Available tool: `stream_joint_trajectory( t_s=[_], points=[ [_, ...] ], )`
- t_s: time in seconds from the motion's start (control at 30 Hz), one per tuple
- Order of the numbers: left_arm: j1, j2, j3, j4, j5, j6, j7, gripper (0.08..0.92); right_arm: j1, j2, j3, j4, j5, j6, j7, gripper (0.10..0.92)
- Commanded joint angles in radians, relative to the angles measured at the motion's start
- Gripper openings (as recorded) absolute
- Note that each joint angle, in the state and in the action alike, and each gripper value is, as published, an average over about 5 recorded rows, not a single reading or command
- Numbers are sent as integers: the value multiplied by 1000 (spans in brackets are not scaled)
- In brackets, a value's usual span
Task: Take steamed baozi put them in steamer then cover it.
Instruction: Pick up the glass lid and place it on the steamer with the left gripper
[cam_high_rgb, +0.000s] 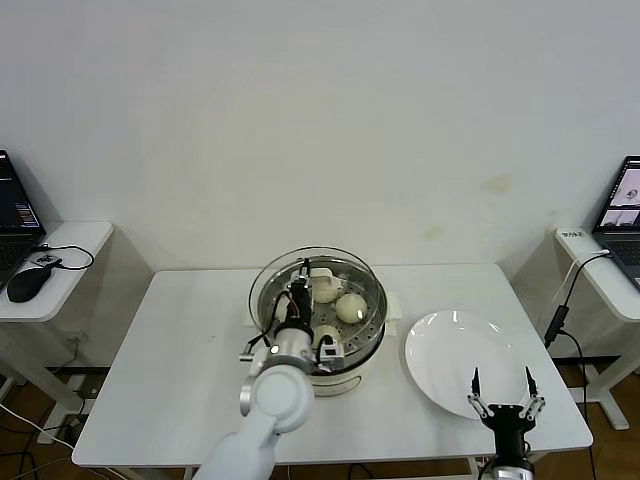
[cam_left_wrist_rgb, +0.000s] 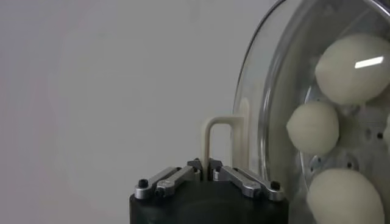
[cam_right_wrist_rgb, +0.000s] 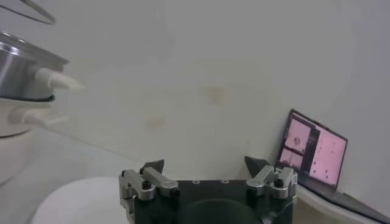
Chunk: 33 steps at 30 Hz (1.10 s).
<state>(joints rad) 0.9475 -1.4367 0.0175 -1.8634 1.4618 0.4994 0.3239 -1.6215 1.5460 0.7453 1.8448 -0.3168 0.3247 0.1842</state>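
1. Head view: The round shiny stainless-steel steamer (cam_high_rgb: 318, 310) on its cream-white base stands near the middle of the white rectangular table (cam_high_rgb: 180, 360). Cream-white round baozi buns (cam_high_rgb: 350, 307) lie inside it. The round clear glass cover with metal rim (cam_high_rgb: 368, 272) sits over the pot. The left gripper (cam_high_rgb: 301, 291) is above the steamer, at the cover's handle. The flat white round plate (cam_high_rgb: 455, 360) lies on the table just beside the steamer, on the robot's right. The right gripper (cam_high_rgb: 506, 392) hovers over the plate's near edge, fingers spread apart and holding nothing.

2. Left wrist view: The left gripper (cam_left_wrist_rgb: 207, 165) is closed on the cover's cream-white rectangular handle (cam_left_wrist_rgb: 218, 137). Three buns (cam_left_wrist_rgb: 313, 127) show through the glass on the perforated tray.

3. Right wrist view: The right gripper (cam_right_wrist_rgb: 205, 165) is wide open and empty above the plate (cam_right_wrist_rgb: 73, 204). The steamer (cam_right_wrist_rgb: 24, 67) stands apart; an open black laptop (cam_right_wrist_rgb: 314, 155) sits farther off.
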Motion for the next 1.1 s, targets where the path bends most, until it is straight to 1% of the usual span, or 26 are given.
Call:
stream_joint_trajectory(
  t_s=[0.03,0.33,1.1],
  points=[
    [8,-67,19,52,97,-7,1,147,0,5,-6,-6,-24,9,14,823],
    [13,-72,10,91,116,-20,-12,147,1,-1,-3,-12,-19,14,14,823],
    [18,-90,7,115,111,-29,-23,146,-7,5,-19,-13,-31,23,14,823]
  ],
)
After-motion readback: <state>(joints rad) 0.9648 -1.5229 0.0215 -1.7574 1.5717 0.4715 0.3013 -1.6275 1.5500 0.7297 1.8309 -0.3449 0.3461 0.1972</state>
